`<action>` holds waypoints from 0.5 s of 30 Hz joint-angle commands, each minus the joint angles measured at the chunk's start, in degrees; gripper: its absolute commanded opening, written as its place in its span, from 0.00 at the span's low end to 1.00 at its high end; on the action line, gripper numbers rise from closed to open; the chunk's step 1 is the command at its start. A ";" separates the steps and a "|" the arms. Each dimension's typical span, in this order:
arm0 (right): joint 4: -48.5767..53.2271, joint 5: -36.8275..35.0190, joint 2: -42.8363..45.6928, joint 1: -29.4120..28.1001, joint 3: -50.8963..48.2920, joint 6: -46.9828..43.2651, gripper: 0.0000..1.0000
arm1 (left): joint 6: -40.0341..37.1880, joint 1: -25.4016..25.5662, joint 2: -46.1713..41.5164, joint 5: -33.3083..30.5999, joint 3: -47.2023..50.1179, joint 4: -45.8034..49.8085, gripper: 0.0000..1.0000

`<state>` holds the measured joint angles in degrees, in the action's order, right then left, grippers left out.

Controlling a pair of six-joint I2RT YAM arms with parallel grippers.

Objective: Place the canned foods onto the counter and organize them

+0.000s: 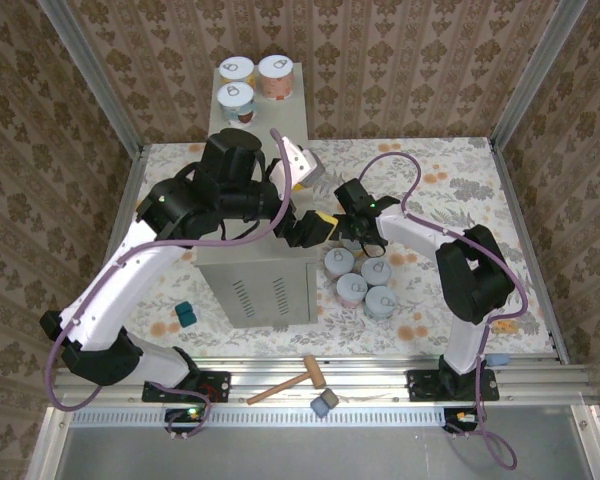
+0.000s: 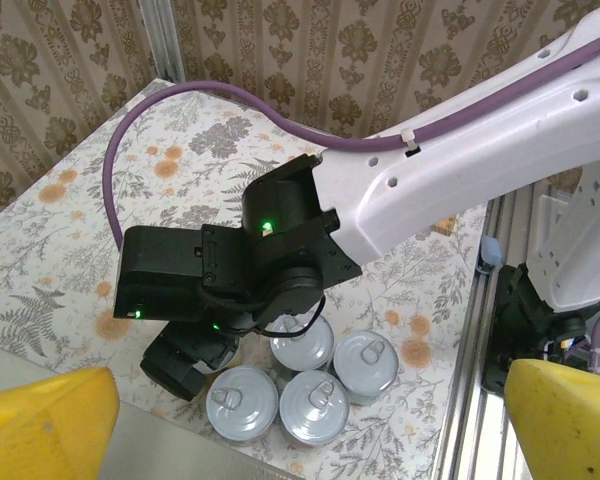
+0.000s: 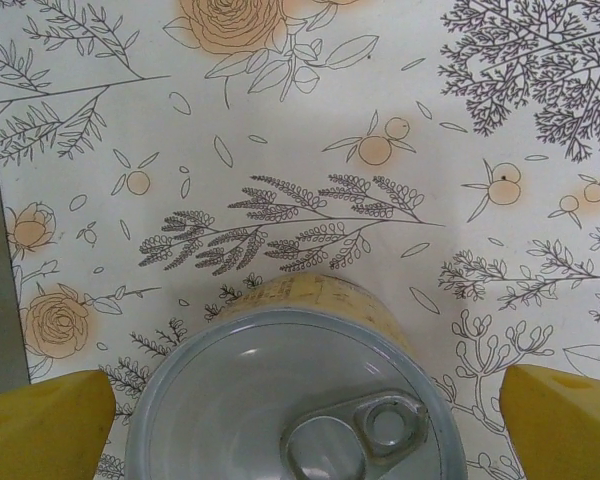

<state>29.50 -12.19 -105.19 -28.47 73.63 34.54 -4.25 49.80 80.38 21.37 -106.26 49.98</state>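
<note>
The yellow can (image 3: 300, 390) is standing upright on the floral tabletop (image 3: 310, 120), low in the right wrist view. It is being straddled by the right pincer (image 3: 302, 430), whose jaws are spread wide with nothing gripped. Its fingers (image 3: 40, 425) are showing at both lower corners, clear of the can's sides. Four more cans (image 1: 352, 290) are clustered just beside it, right of centre in the top view, at the foot of the counter (image 1: 260, 290). Three cans (image 1: 238, 95) are already being carried on the counter's far end, at the upper middle of that view. The left pincer (image 1: 325, 225) is likewise released and empty, hovering over the counter's near right edge.

The step in hand is judged to be the grasp of the yellow can. It is best done with the pincer being lowered straight down until the fingers are lying on the label below the rim. The can is to be centred so that neither finger is pushing it first. The neighbouring cans are standing close, so a knock is being risked. On the counter, a free spot beside the three is probably being aimed for.
</note>
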 commanded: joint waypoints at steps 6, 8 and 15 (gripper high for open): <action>0.23 -2.93 1.96 1.13 -2.98 0.87 0.98 | -2.32 0.21 -1.39 -0.90 1.02 -1.81 1.00; -0.21 -2.72 2.54 1.46 -3.72 0.92 0.98 | -2.21 0.25 -1.37 -0.89 1.05 -1.93 1.00; -0.93 -3.03 4.39 2.41 -5.81 0.71 0.94 | -2.14 0.21 -1.64 -1.24 1.05 -2.12 1.00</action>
<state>28.58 -12.91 -103.00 -26.70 68.99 34.52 -5.08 49.80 80.14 20.67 -105.60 49.25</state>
